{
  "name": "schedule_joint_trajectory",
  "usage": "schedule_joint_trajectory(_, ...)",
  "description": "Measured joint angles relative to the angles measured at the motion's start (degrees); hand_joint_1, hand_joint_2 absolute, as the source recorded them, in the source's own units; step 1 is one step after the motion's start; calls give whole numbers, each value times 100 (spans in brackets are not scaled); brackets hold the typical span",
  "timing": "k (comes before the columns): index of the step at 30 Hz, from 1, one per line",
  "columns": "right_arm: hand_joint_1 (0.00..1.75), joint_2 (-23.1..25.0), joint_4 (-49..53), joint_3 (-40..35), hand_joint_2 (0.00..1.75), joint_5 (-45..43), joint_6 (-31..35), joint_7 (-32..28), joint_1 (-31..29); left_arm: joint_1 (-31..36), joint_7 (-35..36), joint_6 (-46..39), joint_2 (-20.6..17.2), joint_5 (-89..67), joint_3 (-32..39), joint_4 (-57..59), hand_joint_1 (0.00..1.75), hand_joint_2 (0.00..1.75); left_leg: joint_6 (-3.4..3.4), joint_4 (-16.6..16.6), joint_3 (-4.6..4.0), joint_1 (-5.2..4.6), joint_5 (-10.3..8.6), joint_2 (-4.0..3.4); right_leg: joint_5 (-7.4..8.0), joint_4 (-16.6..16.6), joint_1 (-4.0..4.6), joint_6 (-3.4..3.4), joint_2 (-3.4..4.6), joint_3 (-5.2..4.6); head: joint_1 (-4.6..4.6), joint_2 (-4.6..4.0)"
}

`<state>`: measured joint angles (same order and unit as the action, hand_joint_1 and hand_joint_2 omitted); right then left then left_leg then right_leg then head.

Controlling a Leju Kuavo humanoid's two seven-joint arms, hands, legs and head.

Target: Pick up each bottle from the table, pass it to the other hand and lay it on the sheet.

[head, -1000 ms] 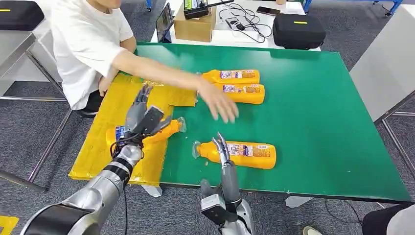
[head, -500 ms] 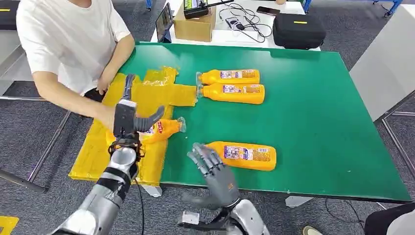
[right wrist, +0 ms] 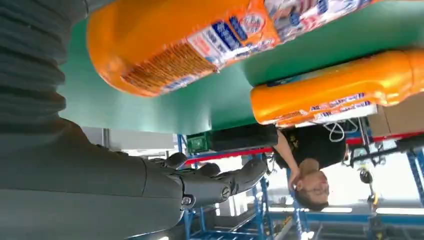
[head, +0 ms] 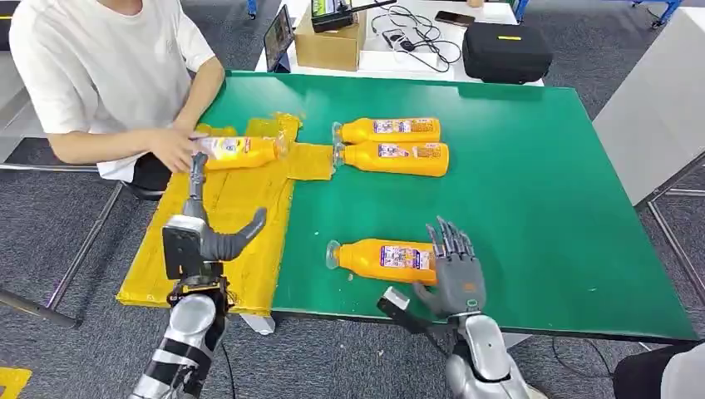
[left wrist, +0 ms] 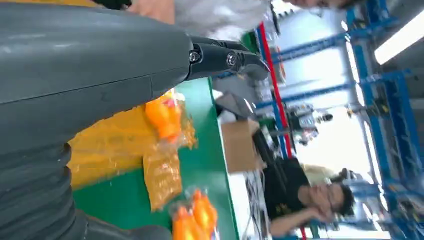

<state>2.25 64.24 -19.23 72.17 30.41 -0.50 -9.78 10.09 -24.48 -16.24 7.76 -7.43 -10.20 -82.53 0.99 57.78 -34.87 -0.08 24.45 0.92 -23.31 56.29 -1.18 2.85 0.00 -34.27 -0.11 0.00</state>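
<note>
Right hand [head: 454, 272] spread open at near bottle [head: 382, 258]

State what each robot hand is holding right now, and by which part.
Nothing. The left hand hangs open over the yellow plastic sheet; the right hand is open beside the nearest orange plastic bottle, not gripping it.

orange bottles [head: 391, 260], yellow sheet [head: 224, 208], green table [head: 532, 183]

Near bottle [head: 397, 260] base behind right hand [head: 456, 274].
</note>
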Motion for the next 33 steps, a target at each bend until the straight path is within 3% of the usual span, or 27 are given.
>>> schedule_joint_trajectory(8, 0, -133, -282, 0, 175, -284, -312, -63, -410, -199, 162, 271, 57, 314, -289, -317, 0, 175, 0, 0, 0, 1, 0, 0, 0, 1, 1, 0, 0, 0, -2, 0)
schedule_joint_trajectory(13, 0, -162, -770, -44, 175, -796, -1380, -162, -877, -162, 173, 267, 57, 363, -389, -337, 0, 175, 0, 0, 0, 1, -1, -3, 1, 2, 0, 0, 1, 0, -2, 0)
schedule_joint_trajectory(24, 2, -177, -2070, -518, 175, -927, -2407, 278, -1947, -55, 112, 68, 55, 136, -601, -344, 0, 175, 1, 3, 3, 1, -2, -3, 3, 3, 1, 3, 1, 2, -2, 0)
schedule_joint_trajectory(25, 51, -180, -2149, -555, 175, -927, -2435, 291, -1999, -53, 114, 68, 55, 136, -615, -344, 0, 175, 0, 3, 3, 1, -1, -3, 3, 2, 1, 3, 2, 2, -2, 0)
schedule_joint_trajectory(26, 75, -184, -2217, -590, 175, -927, -2451, 291, -2043, -52, 114, 68, 55, 136, -634, -344, 0, 175, 0, 3, 3, 1, -1, -2, 2, 1, 1, 3, 1, 2, -2, 0)
schedule_joint_trajectory(27, 75, -190, -2271, -621, 175, -933, -2459, 254, -2079, -51, 114, 68, 55, 136, -647, -344, 0, 175, 0, 3, 3, 1, -1, -1, 2, 1, 1, 3, 1, 2, -2, 0)
schedule_joint_trajectory(28, 145, -197, -2313, -645, 175, -971, -2457, 148, -2104, -48, 114, 88, 55, 136, -656, -344, 0, 175, 0, 3, 3, 1, -1, -1, 2, 1, 1, 3, 1, 1, -2, 0)
schedule_joint_trajectory(29, 171, -210, -2345, -671, 175, -1032, -2444, -4, -2122, -46, 114, 131, 55, 146, -669, -344, 0, 175, 0, 3, 3, 1, -1, -1, 2, 1, 1, 3, 1, 2, -2, 0)
schedule_joint_trajectory(33, 175, -282, -2411, -787, 175, -1106, -2459, -262, -2157, -46, 118, 190, 55, 190, -755, -342, 0, 175, 1, 3, 4, 0, -2, -1, 3, 1, 0, 3, 1, 3, -2, 0)
